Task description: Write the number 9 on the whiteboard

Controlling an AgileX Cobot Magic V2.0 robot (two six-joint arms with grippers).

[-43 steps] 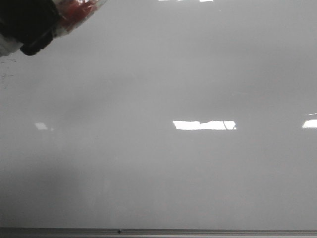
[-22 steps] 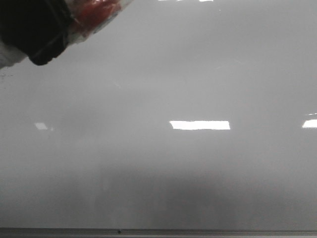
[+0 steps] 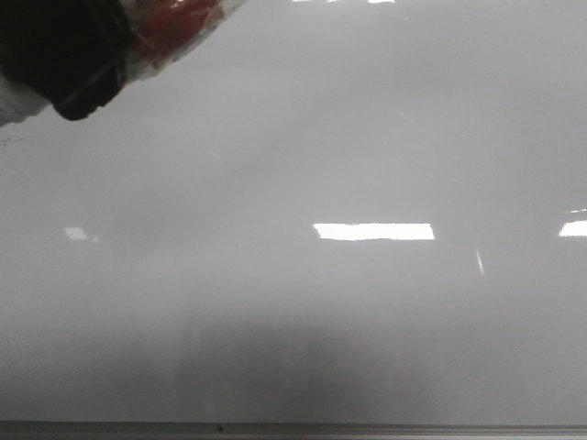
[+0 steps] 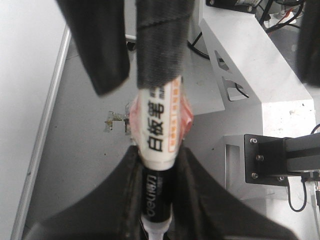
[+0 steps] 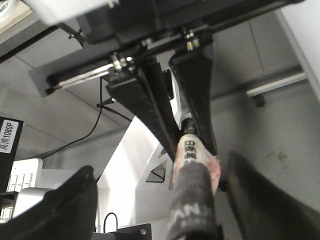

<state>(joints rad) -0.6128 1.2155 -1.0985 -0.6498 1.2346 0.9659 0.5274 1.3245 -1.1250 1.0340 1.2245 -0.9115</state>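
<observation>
The whiteboard (image 3: pixel 303 165) fills the front view, glossy pale grey, with its metal rail (image 3: pixel 293 428) along the near edge. No number 9 shows on it, only bright light reflections. My left gripper (image 4: pixel 159 156) is shut on a whiteboard marker (image 4: pixel 159 125) with a white and black barrel. The marker's dark taped cap end (image 5: pixel 192 205) lies between the wide-open fingers (image 5: pixel 65 210) of my right gripper (image 5: pixel 162 195), which do not touch it. A black gripper part and the marker's red-and-white wrap (image 3: pixel 174 23) show at the front view's top left corner.
The board's edge and rail (image 4: pixel 45 125) run beside the left gripper over a grey floor. A white metal stand (image 4: pixel 250 65) with black brackets (image 4: pixel 280 157) and cables is nearby. A keyboard (image 5: pixel 20 180) and a labelled device (image 5: pixel 7 140) show in the right wrist view.
The black gripper part and red-wrapped marker at the top left have moved a little right and further into the front view. The board's surface stays unmarked.
</observation>
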